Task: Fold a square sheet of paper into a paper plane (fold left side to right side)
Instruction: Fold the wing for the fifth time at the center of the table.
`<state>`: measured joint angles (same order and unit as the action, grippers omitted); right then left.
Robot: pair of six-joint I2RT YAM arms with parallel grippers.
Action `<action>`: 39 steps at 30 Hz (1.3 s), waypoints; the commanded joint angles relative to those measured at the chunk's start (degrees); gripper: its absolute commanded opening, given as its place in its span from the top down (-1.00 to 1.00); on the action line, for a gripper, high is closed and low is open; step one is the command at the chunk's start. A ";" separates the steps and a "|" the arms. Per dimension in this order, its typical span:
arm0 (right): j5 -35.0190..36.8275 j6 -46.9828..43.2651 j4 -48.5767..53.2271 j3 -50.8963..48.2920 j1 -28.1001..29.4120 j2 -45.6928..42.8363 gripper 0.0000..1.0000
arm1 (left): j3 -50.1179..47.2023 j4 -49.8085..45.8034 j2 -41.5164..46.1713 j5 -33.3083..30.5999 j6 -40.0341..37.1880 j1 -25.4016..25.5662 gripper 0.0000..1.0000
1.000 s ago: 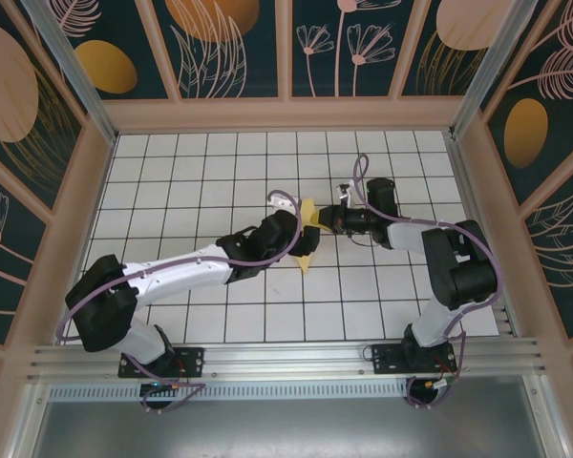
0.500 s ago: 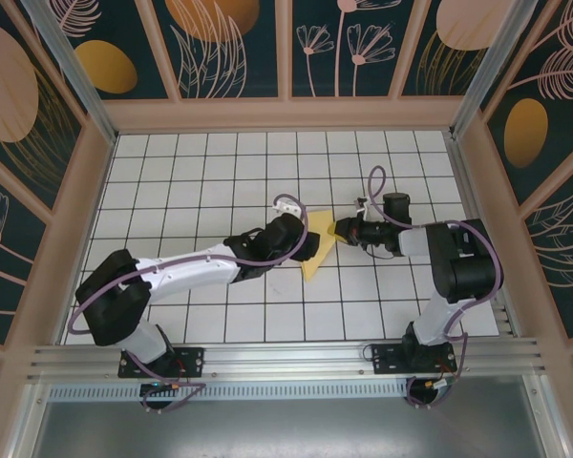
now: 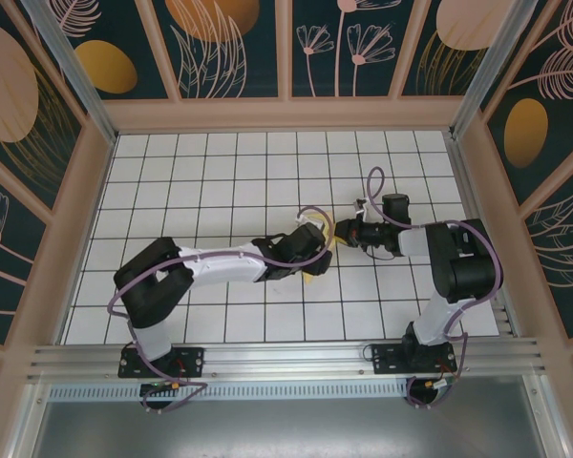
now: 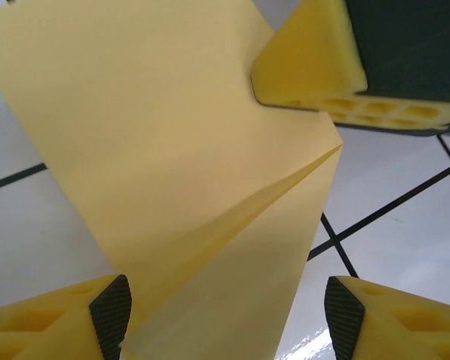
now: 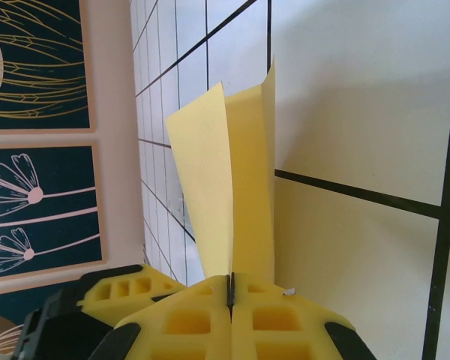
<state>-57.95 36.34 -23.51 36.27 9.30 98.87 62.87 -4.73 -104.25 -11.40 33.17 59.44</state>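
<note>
Yellow-orange paper (image 4: pixel 172 150) sat near the middle of the white tiled table (image 3: pixel 172 191), creased and partly lifted. The right gripper (image 5: pixel 230 289) was fully closed, pinching the sheet's edge between its yellow pads. The left gripper (image 4: pixel 225 322) hung wide apart over the sheet, fingertips either side, clamping nothing; contact was unclear.

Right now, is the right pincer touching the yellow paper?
Touching. The right wrist view shows the right pincer shut on the yellow paper, gripping its edge.
</note>
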 commanded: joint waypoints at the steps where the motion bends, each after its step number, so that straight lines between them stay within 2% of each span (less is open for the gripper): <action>1: 0.47 -1.01 0.68 1.17 0.49 1.12 0.99 | 2.47 -2.65 -1.78 -1.43 0.23 0.66 -0.40; 5: 0.65 -1.18 1.26 1.60 0.77 1.26 0.99 | 3.05 -2.65 -2.36 -1.84 0.55 0.85 -0.35; 12: 1.26 -1.90 2.89 2.31 0.91 1.25 0.98 | 2.72 -5.26 1.86 -7.49 0.55 0.85 -0.43; 20: 1.53 -2.15 3.64 2.66 0.90 1.36 0.98 | 2.17 -3.32 5.64 -4.42 -2.50 4.53 -0.40; 24: 1.51 -2.13 3.72 2.72 0.90 1.68 0.98 | 3.88 -3.09 2.85 -2.85 -2.86 5.17 -0.37; 39: 2.14 -3.11 6.20 3.62 0.90 1.46 0.98 | 10.47 -8.73 -7.59 -8.67 -0.64 5.16 -0.41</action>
<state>-56.40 34.81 -18.94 38.48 9.85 99.59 71.35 -10.76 -110.59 -17.52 31.75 64.79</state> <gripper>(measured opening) 0.064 0.706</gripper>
